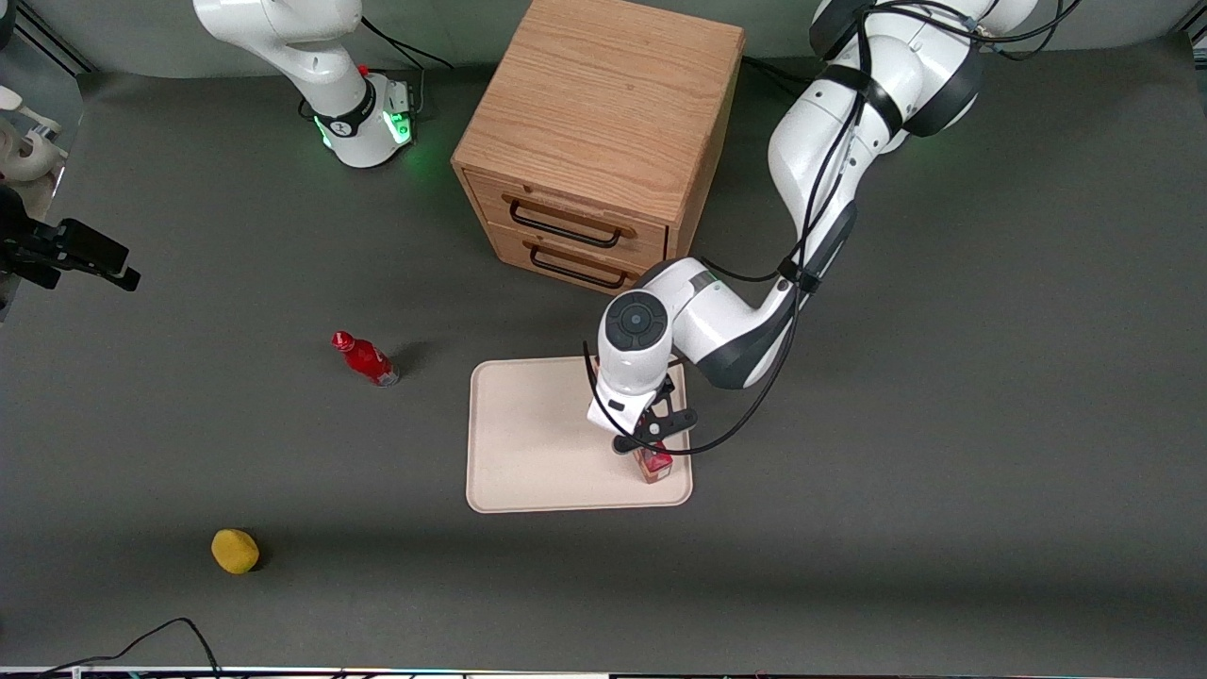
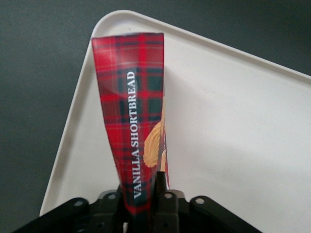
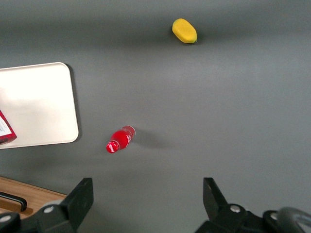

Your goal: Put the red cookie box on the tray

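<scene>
Your left arm's gripper (image 1: 651,441) is hanging over the tray (image 1: 528,443), close to the tray corner nearest the front camera on the working arm's side. It is clamping the red cookie box (image 1: 653,462) between its fingers (image 2: 160,194), as the left wrist view is showing you: the fingers are pressing both long faces of the box near its middle. The box (image 2: 131,116) is lying level, its plaid side with the words "VANILLA SHORTBREAD" facing the wrist camera, and one end is pointing toward that corner. Whether the box is touching the tray floor or not, you cannot tell from these views.

The tray is lying on the desk (image 1: 943,424) in front of the wooden drawer cabinet (image 1: 594,141). A small red bottle (image 1: 365,358) is lying on its side on the desk toward the parked arm's end, well apart from the tray. A yellow lump (image 1: 235,551) is sitting nearer the front edge of the desk, also toward the parked arm's end.
</scene>
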`<move>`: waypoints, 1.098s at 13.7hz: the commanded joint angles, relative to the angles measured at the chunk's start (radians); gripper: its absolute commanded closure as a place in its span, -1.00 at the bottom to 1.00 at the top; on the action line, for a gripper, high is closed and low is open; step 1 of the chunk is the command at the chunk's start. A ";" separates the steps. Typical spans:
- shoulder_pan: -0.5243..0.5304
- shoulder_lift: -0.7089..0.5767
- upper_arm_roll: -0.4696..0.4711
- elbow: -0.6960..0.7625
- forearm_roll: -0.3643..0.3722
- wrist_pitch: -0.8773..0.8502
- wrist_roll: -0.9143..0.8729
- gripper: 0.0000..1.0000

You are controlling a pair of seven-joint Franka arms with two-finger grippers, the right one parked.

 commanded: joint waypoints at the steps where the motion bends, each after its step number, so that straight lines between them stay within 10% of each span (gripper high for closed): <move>1: -0.004 -0.009 0.011 -0.014 0.011 0.011 0.032 -0.51; 2: -0.003 -0.014 0.010 -0.013 0.011 -0.002 0.046 -1.00; 11: 0.143 -0.271 -0.021 0.041 -0.246 -0.422 0.278 -1.00; 15: 0.216 -0.556 -0.009 -0.207 -0.282 -0.528 0.433 -1.00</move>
